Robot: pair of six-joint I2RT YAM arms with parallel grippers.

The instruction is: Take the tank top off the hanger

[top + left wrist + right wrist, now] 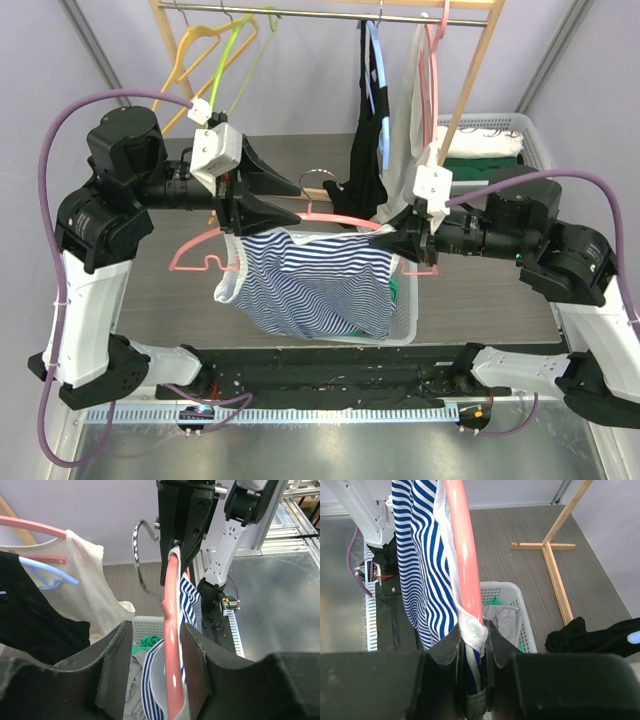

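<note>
A blue-and-white striped tank top (pixel 310 285) hangs on a pink hanger (pixel 200 255) held in the air over a white basket. My left gripper (pixel 290 203) is open around the hanger's left shoulder. In the left wrist view the hanger (pixel 172 630) runs between the parted fingers, close to the right one, with the striped tank top (pixel 192 600) beside it. My right gripper (pixel 395 238) is shut on the hanger's right end. The right wrist view shows the gripper (pixel 472 630) pinching the top's white strap over the hanger (pixel 465 545), with the tank top (pixel 417 555) hanging to the left.
The white basket (pixel 405 310) below holds green and grey clothes. Behind stands a wooden rack (pixel 330 12) with a black garment (pixel 365 150), a cream one (pixel 415 120) and empty orange and green hangers (pixel 200 50). Another basket (pixel 490 125) sits at the back right.
</note>
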